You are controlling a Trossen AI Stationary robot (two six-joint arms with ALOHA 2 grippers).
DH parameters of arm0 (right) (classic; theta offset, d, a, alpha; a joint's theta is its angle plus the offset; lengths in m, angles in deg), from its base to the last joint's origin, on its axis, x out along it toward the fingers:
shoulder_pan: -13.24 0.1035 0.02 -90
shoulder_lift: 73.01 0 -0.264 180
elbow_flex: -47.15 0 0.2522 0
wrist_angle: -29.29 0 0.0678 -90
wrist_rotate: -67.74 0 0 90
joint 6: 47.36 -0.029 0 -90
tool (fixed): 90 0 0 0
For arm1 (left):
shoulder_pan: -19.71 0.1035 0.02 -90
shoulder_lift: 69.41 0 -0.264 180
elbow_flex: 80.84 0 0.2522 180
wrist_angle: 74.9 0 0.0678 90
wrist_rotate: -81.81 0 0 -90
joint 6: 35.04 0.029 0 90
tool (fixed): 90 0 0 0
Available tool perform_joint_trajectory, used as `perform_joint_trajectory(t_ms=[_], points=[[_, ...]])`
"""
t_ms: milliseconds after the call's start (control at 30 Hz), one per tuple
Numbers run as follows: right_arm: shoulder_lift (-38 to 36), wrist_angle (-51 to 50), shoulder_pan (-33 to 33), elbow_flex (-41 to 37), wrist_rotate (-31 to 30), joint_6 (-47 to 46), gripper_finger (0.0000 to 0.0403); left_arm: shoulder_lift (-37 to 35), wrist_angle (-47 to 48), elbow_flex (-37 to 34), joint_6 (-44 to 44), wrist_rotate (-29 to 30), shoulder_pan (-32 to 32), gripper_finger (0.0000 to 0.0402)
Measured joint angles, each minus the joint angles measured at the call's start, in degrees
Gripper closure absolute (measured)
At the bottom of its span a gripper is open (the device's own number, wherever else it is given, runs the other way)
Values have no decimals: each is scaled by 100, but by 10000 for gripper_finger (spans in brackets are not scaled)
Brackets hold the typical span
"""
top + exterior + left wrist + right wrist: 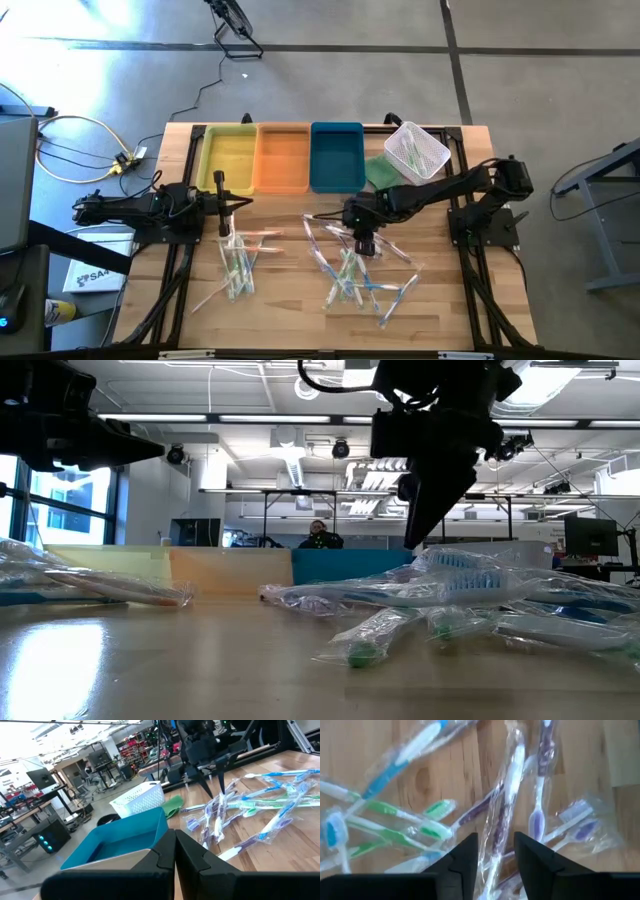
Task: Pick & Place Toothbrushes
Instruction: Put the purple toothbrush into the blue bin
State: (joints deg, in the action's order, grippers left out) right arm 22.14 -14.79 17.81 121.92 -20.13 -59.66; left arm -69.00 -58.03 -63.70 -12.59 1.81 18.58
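over the right-hand heap of toothbrushes, my right claw is hanging with its two fingers parted and nothing between them yet. a wrapped purple-and-white brush is lying straight ahead of the gap, running lengthwise through it, so i am judging that one as the pick. to do this well i am thinking of dropping straight down so the fingers straddle its handle alone, closing across the narrow width, and keeping clear of the green brushes crowding one side, whose crinkled wrappers could snag and come up too. the film looks slippery, so i am favouring a grip on the stiff handle rather than loose plastic.

outward from there, the heap is sprawling across the wooden table, with a second, smaller bunch lying under my left claw, which is waiting pinched tight and empty near the yellow tray. the orange tray and blue tray are standing beside it along the far edge, all looking empty, with the white mesh basket and a green cloth just past them.
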Motion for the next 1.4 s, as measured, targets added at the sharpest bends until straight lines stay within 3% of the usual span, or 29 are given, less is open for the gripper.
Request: perform_joint_trajectory(t_ms=[700,1167,1400], points=[[652,-35,34,0,-271,-142,289,0,4,2,0,-44,-1,402],[827,26,32,7,-215,-144,334,0,4,1,0,-50,0,402],[824,24,32,4,-219,-142,384,0,7,0,0,-52,0,402]])
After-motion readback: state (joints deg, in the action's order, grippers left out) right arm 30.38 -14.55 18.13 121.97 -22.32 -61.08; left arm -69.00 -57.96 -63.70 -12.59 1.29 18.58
